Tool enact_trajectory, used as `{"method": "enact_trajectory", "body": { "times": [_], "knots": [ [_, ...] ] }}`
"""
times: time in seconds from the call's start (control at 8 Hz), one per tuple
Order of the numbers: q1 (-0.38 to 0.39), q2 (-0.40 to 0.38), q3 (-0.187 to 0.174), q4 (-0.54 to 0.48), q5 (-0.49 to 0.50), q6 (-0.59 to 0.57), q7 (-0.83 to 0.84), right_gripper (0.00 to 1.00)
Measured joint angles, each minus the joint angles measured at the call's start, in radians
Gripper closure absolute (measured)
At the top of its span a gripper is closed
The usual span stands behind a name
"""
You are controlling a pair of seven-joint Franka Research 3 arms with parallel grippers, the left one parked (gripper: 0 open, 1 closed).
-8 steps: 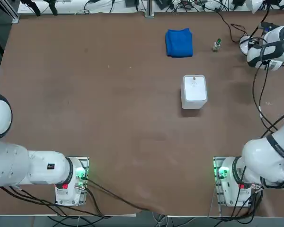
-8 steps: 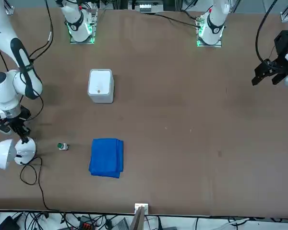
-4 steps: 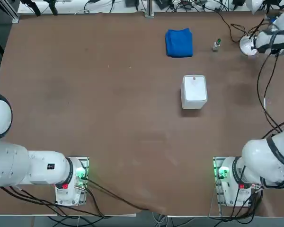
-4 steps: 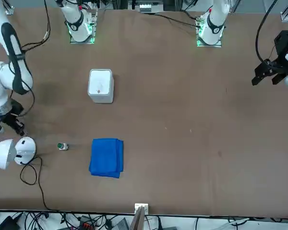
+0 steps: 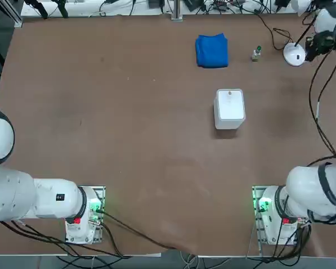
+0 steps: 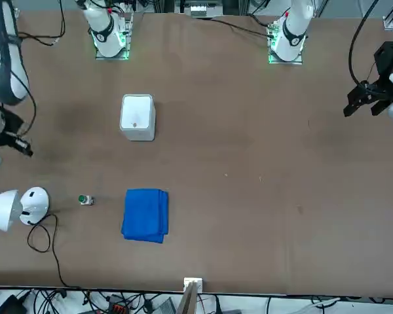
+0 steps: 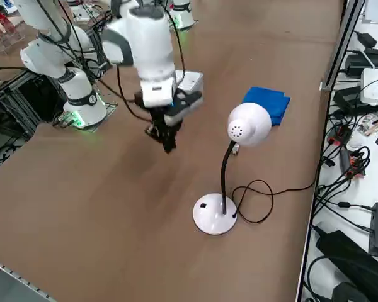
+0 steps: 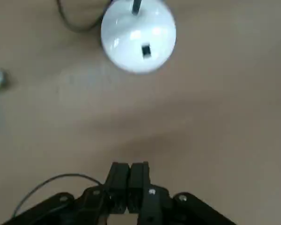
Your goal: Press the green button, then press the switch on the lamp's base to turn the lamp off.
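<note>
Hovering over the table (image 7: pixel 113 220), the right end effector (image 8: pixel 130 168) is clenched, its fingertips together, apart from the lamp's base (image 7: pixel 215 214). Beyond the lamp (image 7: pixel 224 176), the green button (image 7: pixel 235 150) sits near the blue cloth (image 7: pixel 266 104); past the table edge, black cables and adapters crowd a white surface (image 7: pixel 372 189).

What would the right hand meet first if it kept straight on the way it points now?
Probably the tabletop: the right hand points down at it, seemingly short of the lamp's base, though its exact height is unclear.
</note>
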Motion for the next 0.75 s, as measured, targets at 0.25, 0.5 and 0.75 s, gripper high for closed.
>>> {"method": "enact_trajectory", "body": {
  "times": [0.25, 0.5, 0.75],
  "knots": [
    [0.003, -0.083, 0.023, 0.018, 0.065, -0.180, -0.019, 0.89],
    [0.018, -0.123, 0.033, 0.098, 0.154, -0.329, -0.051, 0.56],
    [0.082, -0.127, 0.040, 0.245, 0.172, -0.451, -0.064, 0.18]
  ]
}}
